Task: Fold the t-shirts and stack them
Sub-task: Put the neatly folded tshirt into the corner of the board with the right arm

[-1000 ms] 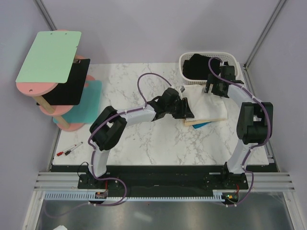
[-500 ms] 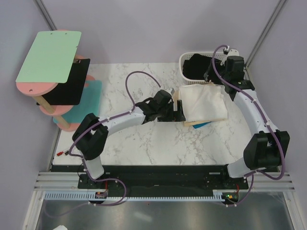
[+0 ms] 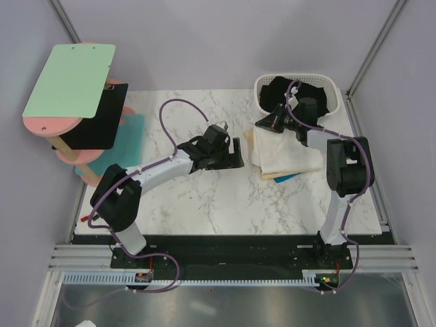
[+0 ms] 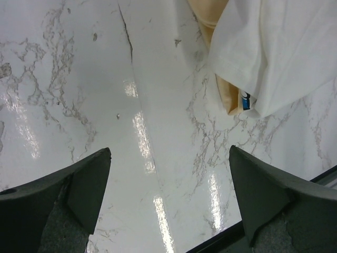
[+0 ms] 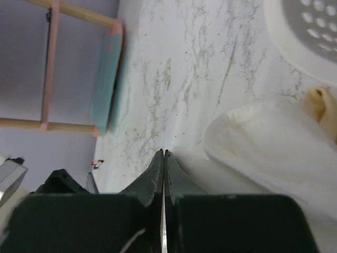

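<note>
A folded white t-shirt [image 3: 287, 148] lies on a tan t-shirt [image 3: 251, 140] at the table's right; a bit of blue print [image 3: 289, 178] peeks out at its near edge. A black t-shirt [image 3: 285, 92] sits in the white basket [image 3: 330, 84]. My left gripper [image 3: 236, 154] hangs open just left of the stack, apart from it; its wrist view shows the white t-shirt [image 4: 279, 52], the tan t-shirt [image 4: 226, 97] and bare marble between the fingers [image 4: 87, 182]. My right gripper [image 3: 263, 123] is shut at the stack's far-left corner, tips [image 5: 164, 153] beside the white t-shirt [image 5: 274, 145], no cloth seen between them.
A pink shelf stand with a green board [image 3: 70, 80], a black sheet [image 3: 95, 126] and a teal shelf [image 3: 126, 146] stands at the left. Two markers [image 3: 99, 212] lie near the front left edge. The basket rim [image 5: 295, 47] is close behind the right gripper.
The left gripper let go of the white t-shirt, opened and drew back to the left. The right arm swung from the basket to the stack's far-left corner and shut.
</note>
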Motion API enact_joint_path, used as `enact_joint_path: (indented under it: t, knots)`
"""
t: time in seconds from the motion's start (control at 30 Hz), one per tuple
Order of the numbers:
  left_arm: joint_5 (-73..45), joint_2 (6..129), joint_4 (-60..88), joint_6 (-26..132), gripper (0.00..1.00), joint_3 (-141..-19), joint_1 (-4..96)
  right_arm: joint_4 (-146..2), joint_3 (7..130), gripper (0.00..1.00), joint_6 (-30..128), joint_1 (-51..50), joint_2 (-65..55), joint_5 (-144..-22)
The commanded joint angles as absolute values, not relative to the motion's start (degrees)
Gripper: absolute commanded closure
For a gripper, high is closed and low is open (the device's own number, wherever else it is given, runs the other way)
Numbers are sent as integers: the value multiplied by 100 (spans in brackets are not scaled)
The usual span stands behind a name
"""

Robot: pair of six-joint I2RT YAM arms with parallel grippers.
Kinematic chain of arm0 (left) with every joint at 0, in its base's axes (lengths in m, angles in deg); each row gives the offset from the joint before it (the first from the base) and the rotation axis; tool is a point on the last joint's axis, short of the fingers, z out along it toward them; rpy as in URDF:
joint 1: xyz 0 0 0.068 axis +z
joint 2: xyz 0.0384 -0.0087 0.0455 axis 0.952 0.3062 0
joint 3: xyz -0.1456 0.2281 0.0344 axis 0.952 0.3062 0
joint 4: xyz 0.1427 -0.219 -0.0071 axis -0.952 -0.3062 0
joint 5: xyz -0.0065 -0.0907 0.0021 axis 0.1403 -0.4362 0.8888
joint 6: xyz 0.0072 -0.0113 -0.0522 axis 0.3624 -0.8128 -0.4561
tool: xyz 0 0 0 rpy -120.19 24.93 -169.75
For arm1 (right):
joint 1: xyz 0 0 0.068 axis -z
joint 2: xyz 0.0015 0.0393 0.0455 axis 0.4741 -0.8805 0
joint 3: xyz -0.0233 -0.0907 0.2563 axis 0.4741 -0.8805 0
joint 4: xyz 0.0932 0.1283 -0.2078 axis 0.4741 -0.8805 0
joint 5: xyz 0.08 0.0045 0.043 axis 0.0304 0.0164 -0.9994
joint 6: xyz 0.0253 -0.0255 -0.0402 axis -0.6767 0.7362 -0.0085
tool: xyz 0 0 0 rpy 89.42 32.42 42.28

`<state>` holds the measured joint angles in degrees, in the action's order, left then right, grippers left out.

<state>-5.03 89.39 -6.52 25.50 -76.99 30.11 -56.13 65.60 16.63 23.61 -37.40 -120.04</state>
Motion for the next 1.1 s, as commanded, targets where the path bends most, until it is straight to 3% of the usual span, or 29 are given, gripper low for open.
enact_joint_path:
  t: [0.0,0.27,0.43,0.63,0.87,1.07]
  knots:
    - [-323,9051,-762,2748,0,-7644,3034,-2598,6294,100,-295,2364,-4159,-13107]
    - [-209,9086,-858,2801,0,-7618,3034,-1918,5741,100,-745,2390,-4784,-13055]
    - [-156,9077,-885,2818,0,-7618,3042,-3792,5450,100,769,2390,-4424,-12678]
    - [-156,9095,-885,2783,0,-7609,3042,-4983,5029,100,1680,2425,-4055,-12353]
    - [-130,9016,-885,2748,0,-7530,3042,-5531,4396,100,2400,2540,-3896,-12097]
    - [-60,8920,-937,2775,0,-7495,3042,-6137,4614,100,2779,2505,-3301,-11781]
